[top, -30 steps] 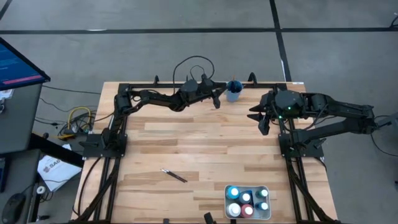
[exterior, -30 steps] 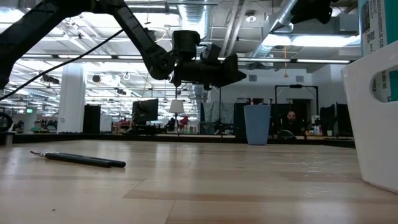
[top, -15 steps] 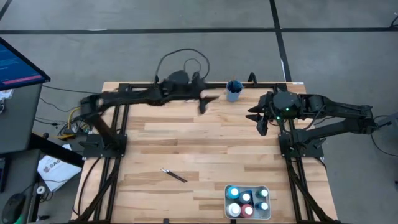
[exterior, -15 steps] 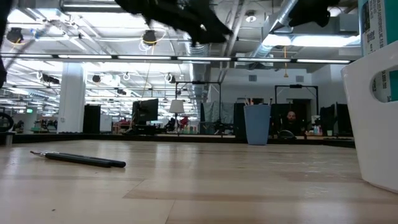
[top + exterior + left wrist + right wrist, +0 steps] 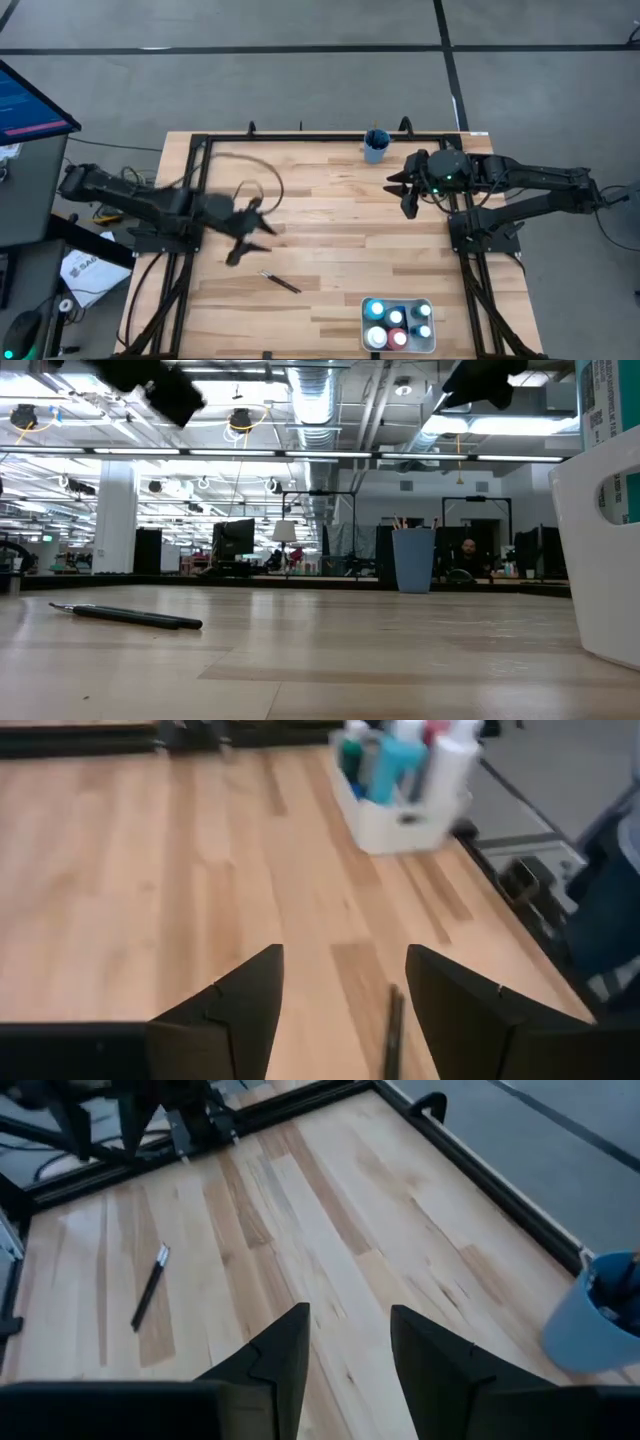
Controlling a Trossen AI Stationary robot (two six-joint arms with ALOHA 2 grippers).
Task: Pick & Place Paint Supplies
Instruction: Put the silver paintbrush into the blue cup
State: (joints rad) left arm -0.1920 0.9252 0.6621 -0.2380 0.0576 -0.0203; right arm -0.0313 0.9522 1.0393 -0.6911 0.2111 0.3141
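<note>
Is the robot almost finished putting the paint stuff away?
Nearly. The paint bottles stand in the white tray, and brushes poke out of the blue cup. The left end effector is open and empty, above the table near the last two slim black tools, which lie loose on the wood. The right end effector hangs open and empty near the cup.

Two matte black arms, slim jointed links on black tube frames. Left gripper (image 5: 248, 228): black cable loop arching off wrist. Right gripper (image 5: 405, 188): rounded wrist housing with small green light. Fingers (image 5: 232, 1010) dark, wedge-shaped, angular facets, tiny pale mark near inner edge.
</note>
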